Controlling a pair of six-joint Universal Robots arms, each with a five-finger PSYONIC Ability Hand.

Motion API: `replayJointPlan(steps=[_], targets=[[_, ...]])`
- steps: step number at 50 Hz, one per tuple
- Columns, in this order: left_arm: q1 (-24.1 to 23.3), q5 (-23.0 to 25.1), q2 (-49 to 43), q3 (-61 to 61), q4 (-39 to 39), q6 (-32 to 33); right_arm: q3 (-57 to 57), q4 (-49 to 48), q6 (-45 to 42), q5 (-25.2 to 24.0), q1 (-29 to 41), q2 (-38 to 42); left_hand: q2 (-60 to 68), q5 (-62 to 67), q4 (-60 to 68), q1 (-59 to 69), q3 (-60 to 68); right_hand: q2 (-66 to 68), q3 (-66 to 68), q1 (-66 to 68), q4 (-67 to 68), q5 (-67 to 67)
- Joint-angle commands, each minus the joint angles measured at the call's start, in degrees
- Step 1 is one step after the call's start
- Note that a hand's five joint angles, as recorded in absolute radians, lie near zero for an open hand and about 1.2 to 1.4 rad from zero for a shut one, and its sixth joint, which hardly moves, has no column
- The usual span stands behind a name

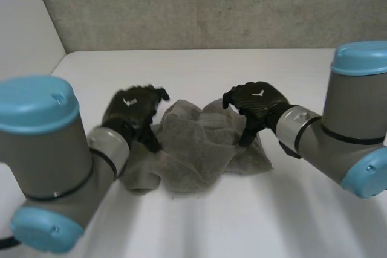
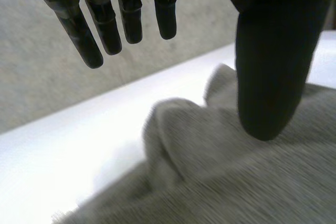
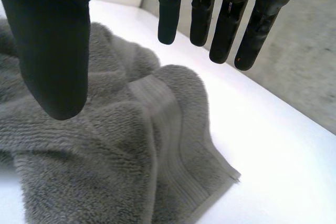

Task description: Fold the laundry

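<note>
White table (image 1: 242, 64): grey towel (image 1: 193, 149) between left hand (image 1: 134, 108) and right hand (image 1: 257, 102).

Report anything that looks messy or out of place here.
The grey towel lies bunched in a rumpled heap between the left hand and right hand, not flat; a hemmed corner juts out. Nothing else stands out.

A crumpled grey towel (image 1: 193, 152) lies on the white table (image 1: 199, 222) at the middle of the frame. My left hand (image 1: 134, 110) hangs over its left edge, thumb pointing down and seemingly touching the cloth. My right hand (image 1: 257, 102) hangs over its right side, thumb down. A concrete wall (image 1: 211, 4) runs across the top.
</note>
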Motion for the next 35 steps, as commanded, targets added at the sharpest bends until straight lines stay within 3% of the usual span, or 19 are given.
replayJointPlan(steps=[1,7,11,22,29,31,35], targets=[[4.11,10.05,-5.33,7.4,0.36,0.19,5.57,-2.04,9.14,-0.21,-4.66,-4.06,-0.04,0.13,0.0,-0.23,-0.09,-0.24,0.08,2.8,0.5,0.89],[4.28,18.59,-12.18,14.17,0.45,0.89,8.39,-2.31,9.59,-0.65,-6.69,-4.41,-0.04,0.13,0.0,-0.23,-0.09,-1.08,-0.76,1.96,-0.35,0.04],[4.2,19.75,-16.42,18.23,0.45,3.53,10.93,-2.48,9.33,-0.83,-7.39,-5.73,-0.04,0.13,0.0,-0.23,-0.09,-1.58,-1.27,1.45,-0.85,-0.46],[3.93,20.36,-27.67,25.88,0.36,20.4,15.33,-4.85,7.75,-0.83,-8.53,-6.08,1.47,1.64,1.51,1.28,1.43,-1.75,-1.44,1.28,-1.02,-0.63],[3.84,20.27,-30.4,26.84,0.27,24.71,16.22,-5.91,6.69,-0.74,-8.8,-6.08,22.0,22.16,22.03,21.8,21.95,-2.26,-1.94,0.78,-1.52,-1.13],[3.84,19.84,-30.83,26.93,0.27,24.62,15.78,-5.91,6.78,-0.74,-8.71,-5.21,39.54,39.71,39.58,39.35,39.5,-3.93,-3.61,-0.89,-3.2,-2.8],[3.84,19.48,-30.22,26.58,0.27,24.62,15.34,-5.82,6.86,-0.83,-8.54,-3.62,52.78,52.95,52.81,52.59,52.73,-6.46,-6.15,-3.43,-5.73,-5.34]])
